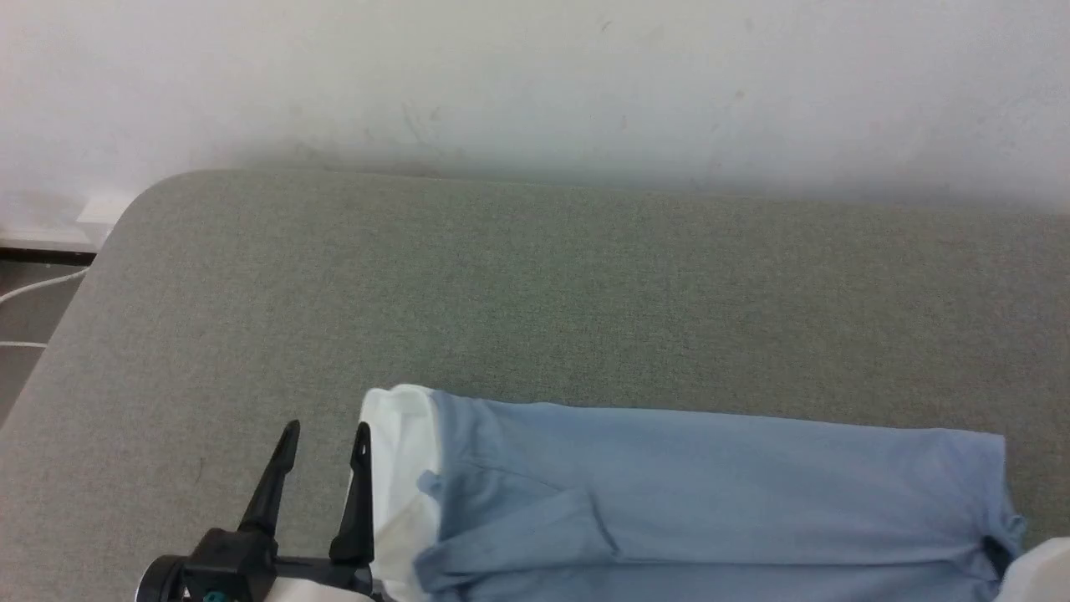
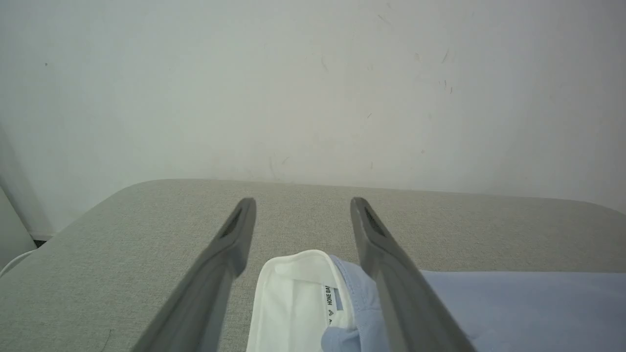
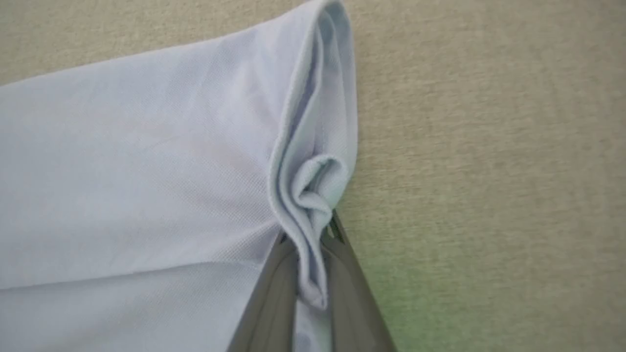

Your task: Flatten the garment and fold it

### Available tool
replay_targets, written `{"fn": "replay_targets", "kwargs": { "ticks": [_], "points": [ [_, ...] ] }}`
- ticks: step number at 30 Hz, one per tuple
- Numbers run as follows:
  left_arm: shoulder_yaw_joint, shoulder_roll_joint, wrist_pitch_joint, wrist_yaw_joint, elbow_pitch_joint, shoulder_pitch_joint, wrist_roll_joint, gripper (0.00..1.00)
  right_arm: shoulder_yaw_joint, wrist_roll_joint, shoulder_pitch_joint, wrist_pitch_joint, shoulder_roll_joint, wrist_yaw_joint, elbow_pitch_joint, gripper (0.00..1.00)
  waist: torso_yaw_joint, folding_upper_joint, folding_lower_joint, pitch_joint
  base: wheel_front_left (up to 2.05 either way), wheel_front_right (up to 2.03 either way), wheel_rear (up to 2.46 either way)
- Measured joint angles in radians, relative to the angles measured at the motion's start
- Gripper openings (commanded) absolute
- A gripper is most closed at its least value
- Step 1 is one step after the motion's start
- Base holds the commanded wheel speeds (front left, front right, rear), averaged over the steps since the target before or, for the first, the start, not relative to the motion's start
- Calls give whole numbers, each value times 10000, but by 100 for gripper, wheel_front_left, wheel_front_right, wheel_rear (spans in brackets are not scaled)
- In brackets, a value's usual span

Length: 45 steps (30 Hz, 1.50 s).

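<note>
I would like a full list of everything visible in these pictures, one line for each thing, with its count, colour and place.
garment: one, light blue, lying partly folded on the table's near side.
collar: one, white, at the garment's left end.
neck label: one, white with dark print, inside the collar.
table: one, grey-green fabric top, against the wall.
wall: one, white with small marks, behind the table.
cable: one, white, on the floor left of the table.
left claw: one, dark, open, at the collar.
right claw: one, dark, shut on the garment's bunched right edge.
</note>
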Motion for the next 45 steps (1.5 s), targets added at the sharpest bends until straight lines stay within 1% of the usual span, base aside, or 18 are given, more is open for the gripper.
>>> {"fn": "replay_targets", "kwargs": {
  "ticks": [4,7,11,14,17,26,31,32,37,43,45],
  "points": [
    [21,-17,0,-67,19,0,2,100,-905,-556,-110,-109,-731,-4,247,0,-84,0,0,-73,0,0,0],
    [8,-23,0,-71,71,2,13,100,-1310,-901,-121,-165,-1087,-6,468,0,-89,0,1,-104,0,0,0],
    [31,-25,0,-73,138,89,-4,100,-1298,-863,-120,-247,-1104,-6,439,0,-95,0,0,-239,0,0,0],
    [81,-29,0,-73,203,182,-6,100,-997,-614,-81,-150,-1047,-6,-2,0,-116,0,0,-400,0,0,0],
    [132,-29,0,-77,232,313,-10,100,-543,-403,102,169,-993,-8,-782,0,-148,0,0,-573,0,0,0],
    [130,-38,0,-151,278,509,-142,100,1072,121,825,1651,-1024,-13,-3312,0,-204,0,-1,-1039,0,0,0],
    [4,-50,0,-161,326,518,-138,100,2102,713,934,2343,-612,-17,-4351,0,23,0,-1,-1179,0,0,0],
    [4,-50,0,-161,326,518,-138,100,2102,713,934,2343,-612,-17,-4351,0,23,0,-1,-1179,0,0,0],
    [-54,-56,0,-176,359,525,-115,100,3218,1264,798,2635,-35,-17,-4707,0,375,0,-2,-1236,0,0,0],
    [-56,-58,0,-255,384,525,-65,100,4368,1634,-51,2606,721,-17,-4541,0,864,0,-1,-1191,0,0,0],
    [-69,-58,0,-265,403,520,-13,100,4759,1455,-382,2481,777,-17,-4357,0,1032,0,-1,-1153,0,0,0]
  ]
}}
